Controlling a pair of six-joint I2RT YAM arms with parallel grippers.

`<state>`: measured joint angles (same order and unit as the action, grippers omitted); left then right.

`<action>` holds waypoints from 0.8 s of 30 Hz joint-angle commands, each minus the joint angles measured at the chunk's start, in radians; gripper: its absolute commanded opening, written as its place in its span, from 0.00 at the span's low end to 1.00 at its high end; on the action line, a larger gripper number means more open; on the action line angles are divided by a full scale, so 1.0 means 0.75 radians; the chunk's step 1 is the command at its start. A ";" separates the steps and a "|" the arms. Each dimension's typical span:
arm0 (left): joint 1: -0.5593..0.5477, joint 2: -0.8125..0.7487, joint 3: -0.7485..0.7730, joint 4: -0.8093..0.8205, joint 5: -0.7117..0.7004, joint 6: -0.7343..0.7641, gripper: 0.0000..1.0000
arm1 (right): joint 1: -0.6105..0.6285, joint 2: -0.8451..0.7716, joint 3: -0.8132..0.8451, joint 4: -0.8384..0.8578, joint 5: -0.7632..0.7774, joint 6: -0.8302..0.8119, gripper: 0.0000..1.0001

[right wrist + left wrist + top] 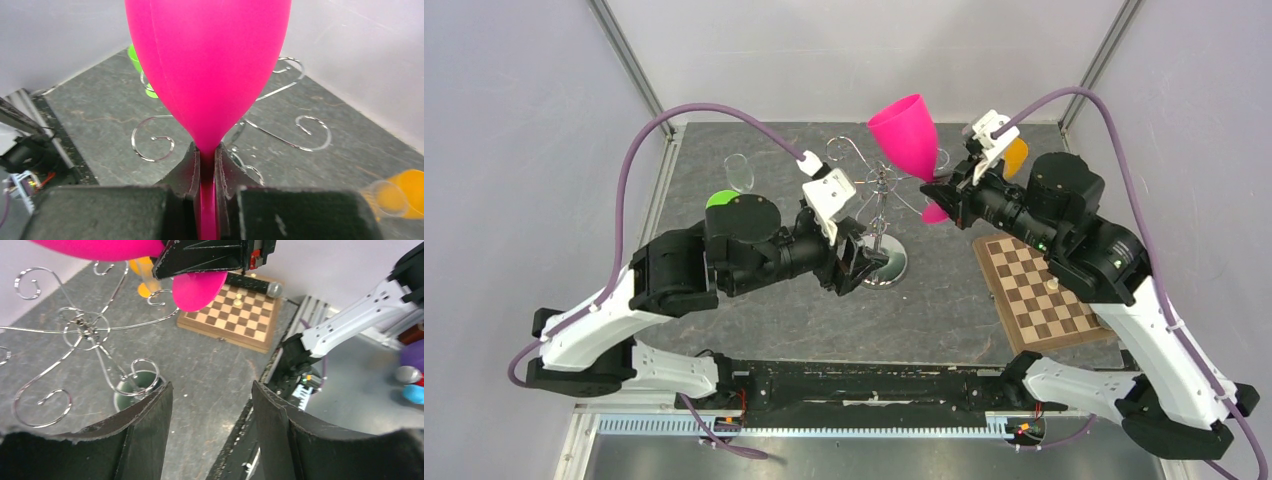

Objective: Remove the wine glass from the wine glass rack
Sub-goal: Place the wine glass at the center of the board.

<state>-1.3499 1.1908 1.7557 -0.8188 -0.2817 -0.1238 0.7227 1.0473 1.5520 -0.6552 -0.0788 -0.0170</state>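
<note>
Left gripper (856,262): fingers spread, positioned high above the round base of the shiny chrome wire wine glass rack (880,185). Right gripper (946,190): pinching the stem of the magenta plastic wine glass (906,135), bowl upward, beside the rack's scroll arms.

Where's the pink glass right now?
Top view, right of centre: the pink glass is held by its stem in the right gripper, bowl tilted up, just right of the rack.

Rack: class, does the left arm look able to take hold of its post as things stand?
Probably not. The left gripper stands open too high above the rack's post, with nothing between them; the right gripper holds the pink glass out of the way.
</note>
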 commanded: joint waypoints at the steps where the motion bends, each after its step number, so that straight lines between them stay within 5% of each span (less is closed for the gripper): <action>1: 0.120 -0.040 -0.023 0.150 0.284 -0.179 0.66 | 0.005 -0.053 0.051 -0.003 0.183 -0.134 0.00; 12: 0.593 -0.043 -0.043 0.312 0.790 -0.546 0.66 | 0.004 -0.175 -0.071 0.015 0.360 -0.407 0.00; 24: 1.106 -0.051 -0.279 0.624 1.209 -1.017 0.72 | 0.004 -0.320 -0.315 0.133 0.279 -0.812 0.00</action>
<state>-0.6018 1.1675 1.6169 -0.5056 0.4652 -0.6983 0.7227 0.8398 1.3483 -0.6437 0.1619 -0.4938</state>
